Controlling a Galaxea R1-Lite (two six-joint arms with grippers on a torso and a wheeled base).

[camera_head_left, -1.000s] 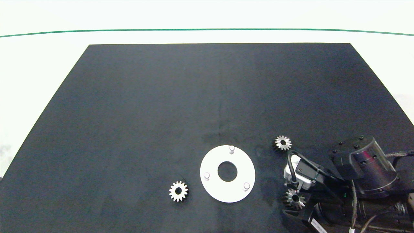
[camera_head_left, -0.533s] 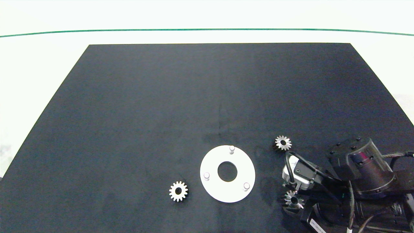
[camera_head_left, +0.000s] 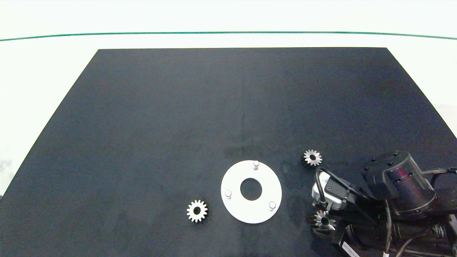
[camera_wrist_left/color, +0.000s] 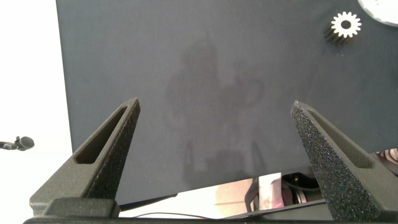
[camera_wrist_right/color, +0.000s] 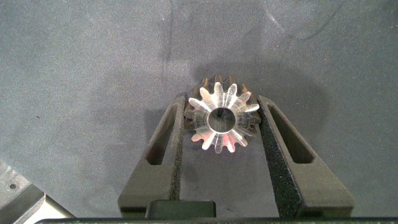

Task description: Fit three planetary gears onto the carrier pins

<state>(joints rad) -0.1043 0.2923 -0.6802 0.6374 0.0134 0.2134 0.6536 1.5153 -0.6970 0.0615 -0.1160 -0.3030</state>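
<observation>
- Counting the gears gives three: one (camera_head_left: 196, 210) lies flat on the black mat (camera_head_left: 178, 117) near the white disc (camera_head_left: 235, 203) on its left side, one (camera_head_left: 312, 157) lies flat to the disc's upper right, and one (camera_head_left: 324, 221) sits between the right gripper's fingers at the lower right.
- One white disc lies on the mat with a large centre hole, and three pins stand on it: (camera_head_left: 255, 164), (camera_head_left: 228, 193) and (camera_head_left: 272, 205). All three pins are bare.
- The right gripper (camera_wrist_right/color: 221, 121) has its jaws closed against both sides of the third gear, whose centre hole faces the wrist camera.
- The left gripper (camera_wrist_left/color: 217, 130) hangs over the mat's left part with its jaws wide apart, holding nothing.
- One green line (camera_head_left: 228, 33) crosses the white table (camera_head_left: 228, 18) beyond the mat.
- A white tag on the right arm bears print too small to read.
</observation>
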